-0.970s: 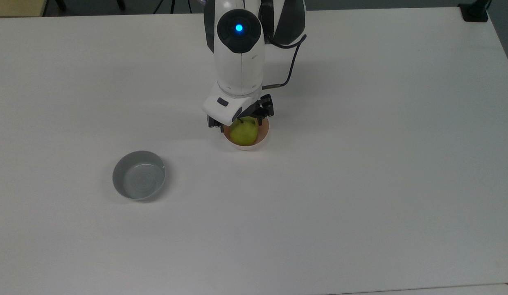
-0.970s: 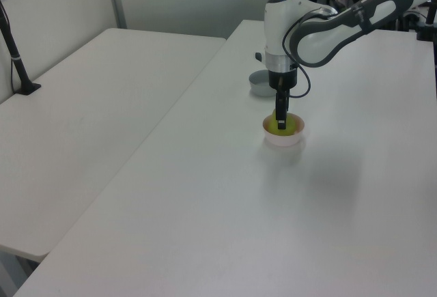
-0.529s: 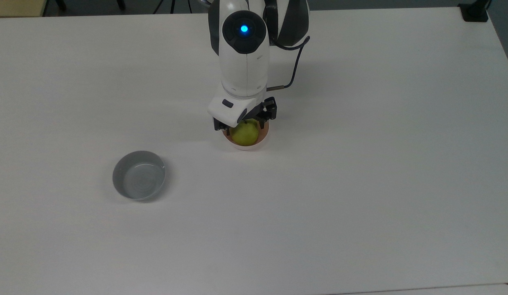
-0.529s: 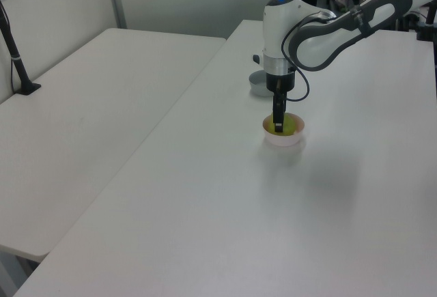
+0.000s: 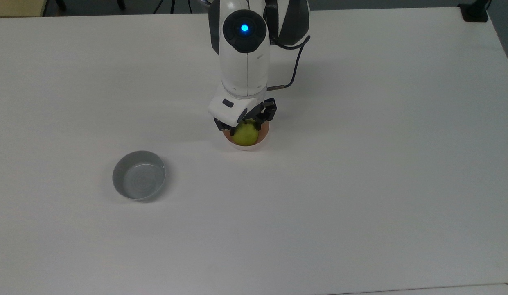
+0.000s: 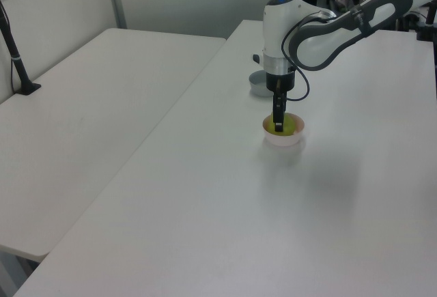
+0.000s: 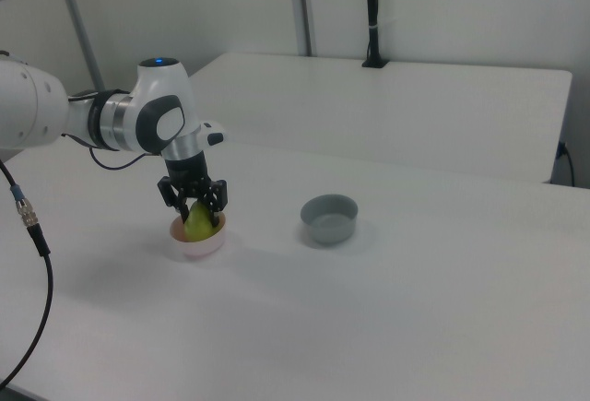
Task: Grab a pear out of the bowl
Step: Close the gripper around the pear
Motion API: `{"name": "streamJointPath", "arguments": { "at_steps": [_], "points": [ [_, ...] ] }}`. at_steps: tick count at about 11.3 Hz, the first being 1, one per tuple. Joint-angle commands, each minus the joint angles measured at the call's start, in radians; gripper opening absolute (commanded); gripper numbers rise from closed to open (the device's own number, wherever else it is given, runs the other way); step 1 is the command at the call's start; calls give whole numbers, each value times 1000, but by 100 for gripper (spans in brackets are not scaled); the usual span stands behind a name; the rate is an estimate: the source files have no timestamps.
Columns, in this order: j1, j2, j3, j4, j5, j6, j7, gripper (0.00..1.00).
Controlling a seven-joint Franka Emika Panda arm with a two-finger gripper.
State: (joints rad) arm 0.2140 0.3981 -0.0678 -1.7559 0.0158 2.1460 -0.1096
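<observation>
Pear [image 5: 244, 135] sits in the bowl [image 5: 263, 138] on the tabletop [image 5: 360, 184] — your pincer [image 5: 244, 123] straddles its top, now clamped. Close off-centre and the round fruit squirts sideways — or the bowl tips.

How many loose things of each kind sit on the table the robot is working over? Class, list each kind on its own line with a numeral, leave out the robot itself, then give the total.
Bowls: 2, the pink bowl and the grey bowl
Pears: 1, the pear, sitting in the pink bowl
Total: 3
</observation>
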Motion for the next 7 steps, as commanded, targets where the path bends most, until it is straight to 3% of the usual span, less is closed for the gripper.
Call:
{"name": "streamJointPath", "arguments": {
  "at_steps": [1,7],
  "points": [
    [-1,-18,-1,-10,0,9,19,13],
    [-25,-145,0,-2,1,-67,16,13]
  ]
}}
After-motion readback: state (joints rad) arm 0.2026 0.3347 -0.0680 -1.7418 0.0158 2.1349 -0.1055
